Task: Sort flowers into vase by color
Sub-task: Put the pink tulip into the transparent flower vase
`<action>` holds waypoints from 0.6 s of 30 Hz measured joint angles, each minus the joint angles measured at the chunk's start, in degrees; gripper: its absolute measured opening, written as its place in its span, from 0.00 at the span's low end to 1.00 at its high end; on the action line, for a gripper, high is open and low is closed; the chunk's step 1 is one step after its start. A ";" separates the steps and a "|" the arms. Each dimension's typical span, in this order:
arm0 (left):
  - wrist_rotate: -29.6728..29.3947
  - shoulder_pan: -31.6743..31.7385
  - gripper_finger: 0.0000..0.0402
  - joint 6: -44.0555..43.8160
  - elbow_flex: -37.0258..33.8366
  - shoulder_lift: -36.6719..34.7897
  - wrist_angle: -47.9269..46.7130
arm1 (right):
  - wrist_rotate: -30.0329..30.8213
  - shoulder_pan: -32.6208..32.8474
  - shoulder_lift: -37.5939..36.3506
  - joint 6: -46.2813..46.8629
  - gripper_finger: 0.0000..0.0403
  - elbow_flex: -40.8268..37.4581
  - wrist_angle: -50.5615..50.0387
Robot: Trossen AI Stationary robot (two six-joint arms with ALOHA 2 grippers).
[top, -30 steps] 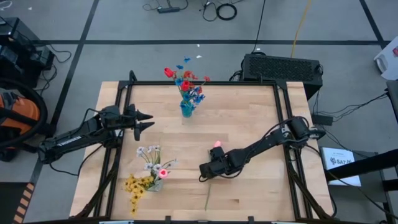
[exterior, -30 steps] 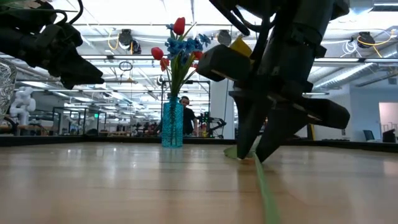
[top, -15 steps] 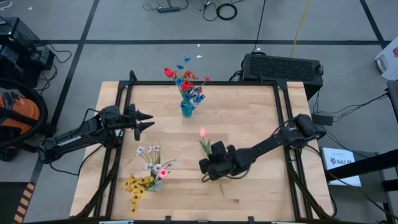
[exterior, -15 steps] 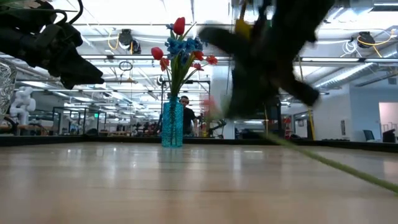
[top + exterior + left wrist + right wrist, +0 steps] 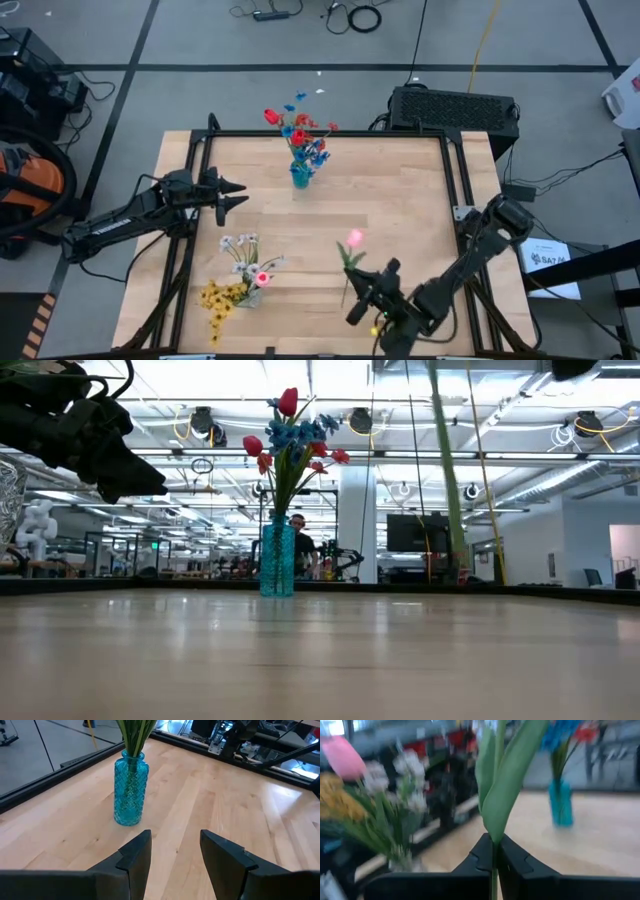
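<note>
the right gripper, clamped on the pink flower by its upright stem, has the pale bouquet lying toward nine o'clock, while the open left gripper waits near the blue vase.

arms: dark, jointed | pincer: black angular fingers

Count on the table: two vases. The blue vase, far centre, holds one mixed bunch of red and blue flowers. The near-left vase holds white, yellow and one pink head. One further pink flower is off the table.
</note>
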 joint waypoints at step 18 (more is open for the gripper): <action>0.00 -0.02 0.44 0.04 0.00 0.00 0.00 | -20.50 -3.86 12.82 -56.95 0.00 0.02 67.84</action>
